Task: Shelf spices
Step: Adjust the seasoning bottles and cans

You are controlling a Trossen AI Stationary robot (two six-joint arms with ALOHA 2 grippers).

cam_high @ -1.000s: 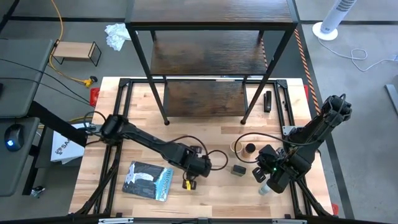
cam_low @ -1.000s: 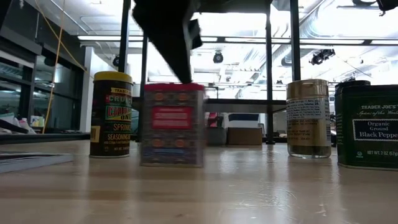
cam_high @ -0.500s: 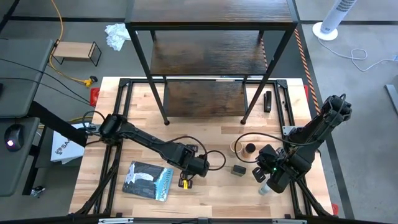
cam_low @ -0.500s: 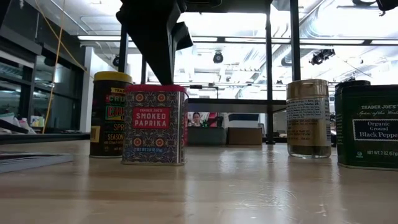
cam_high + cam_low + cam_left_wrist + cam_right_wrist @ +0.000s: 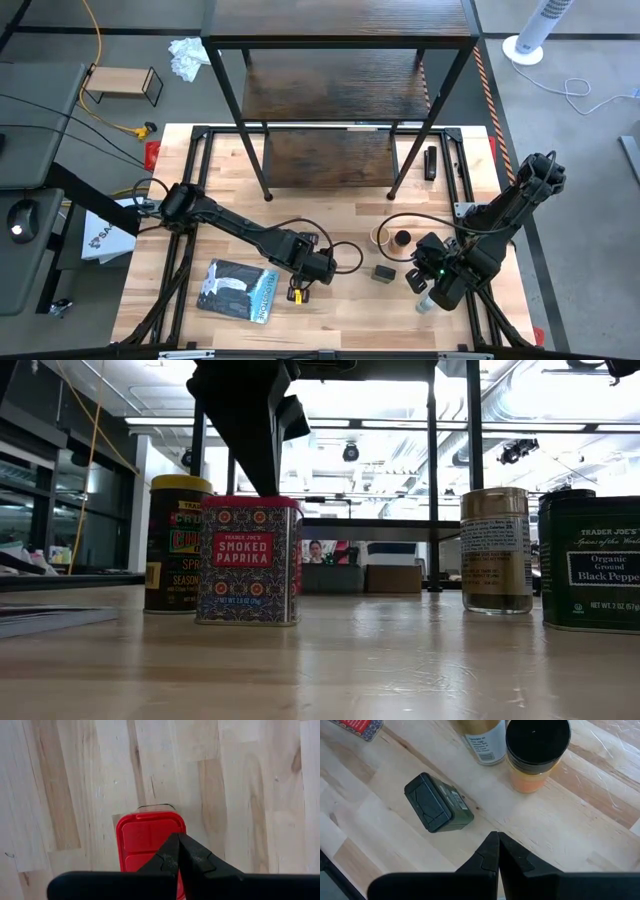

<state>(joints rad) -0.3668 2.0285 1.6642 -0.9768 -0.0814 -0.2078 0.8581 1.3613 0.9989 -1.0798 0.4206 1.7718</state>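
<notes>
The red smoked-paprika tin (image 5: 248, 560) stands upright on the table near its front middle. My left gripper (image 5: 266, 488) is shut and comes down onto the tin's red lid (image 5: 147, 832). Left of the tin and a little behind it stands the yellow-lidded jar (image 5: 178, 545). To the right stand the tan-lidded jar (image 5: 495, 550), a dark-lidded jar (image 5: 537, 745) and the small black pepper tin (image 5: 437, 802). My right gripper (image 5: 497, 837) hangs shut above bare wood near the pepper tin and touches nothing. The dark wood shelf (image 5: 335, 90) stands at the table's far side. My left gripper meets the paprika tin's red lid (image 5: 160, 836) with its shut fingertips (image 5: 268, 490), a little right of the lid's middle. The fingers come from above, slanting down. The tin stands upright with its base on the table.
A flat blue-grey packet (image 5: 238, 290) lies left of my left gripper near the front edge. A grey-white tube (image 5: 427, 303) lies under my right arm. The shelf's black legs (image 5: 266, 170) stand on the far half of the table. Bare wood lies between the two groups of spices.
The paprika tin has slid a little toward the table's left edge, blurred in motion a second ago, and now stands still and upright. My left gripper's shut fingers have swung the same way with it and stay on its top.
</notes>
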